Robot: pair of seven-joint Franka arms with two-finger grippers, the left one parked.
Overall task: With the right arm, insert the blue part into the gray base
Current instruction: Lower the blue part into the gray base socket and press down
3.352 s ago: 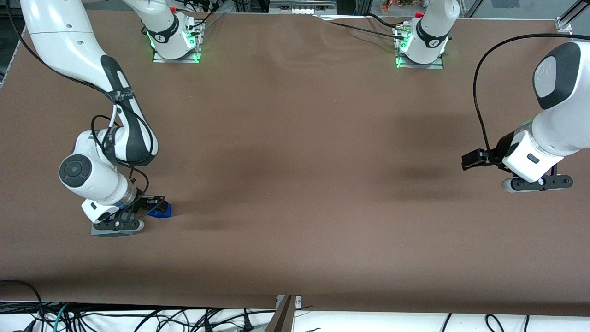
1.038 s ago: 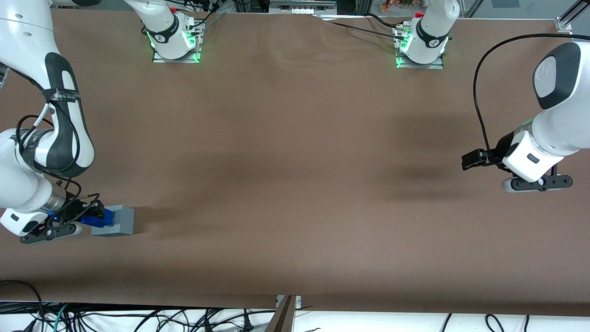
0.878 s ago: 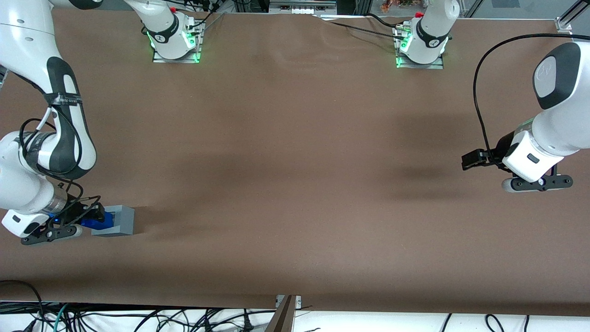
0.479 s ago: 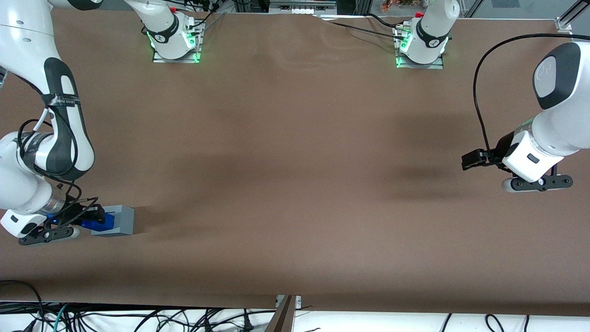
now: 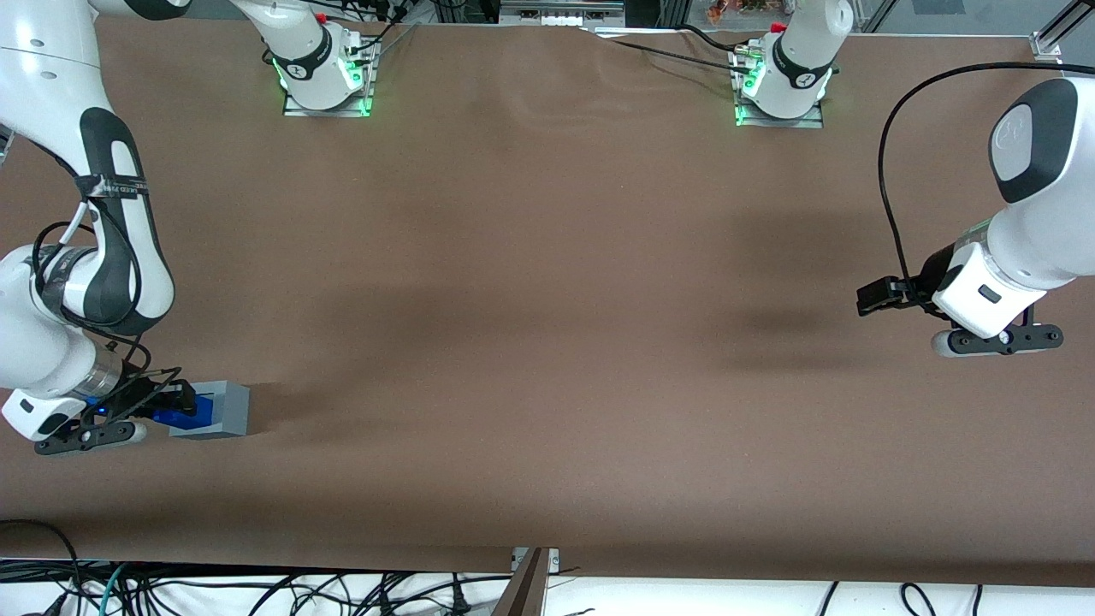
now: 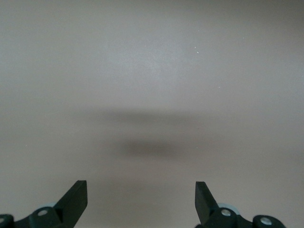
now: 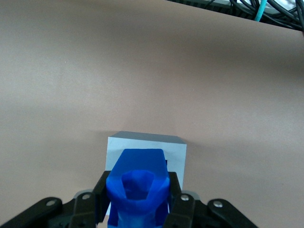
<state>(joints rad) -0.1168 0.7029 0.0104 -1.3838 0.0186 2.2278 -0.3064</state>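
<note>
Low over the brown table (image 5: 547, 342), toward the working arm's end, the right arm (image 5: 51, 334) reaches down toward the gray base (image 5: 224, 409), which rests on the table surface. Its gripper (image 5: 167, 402) is clamped on the blue part (image 7: 137, 190), whose lower end meets the base's top. How deep it sits, if at all, is hard to judge.

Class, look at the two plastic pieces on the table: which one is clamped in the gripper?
The blue part, held between the right arm's gripper fingers. The gray base sits free on the table, with the blue part's end at its top.
</note>
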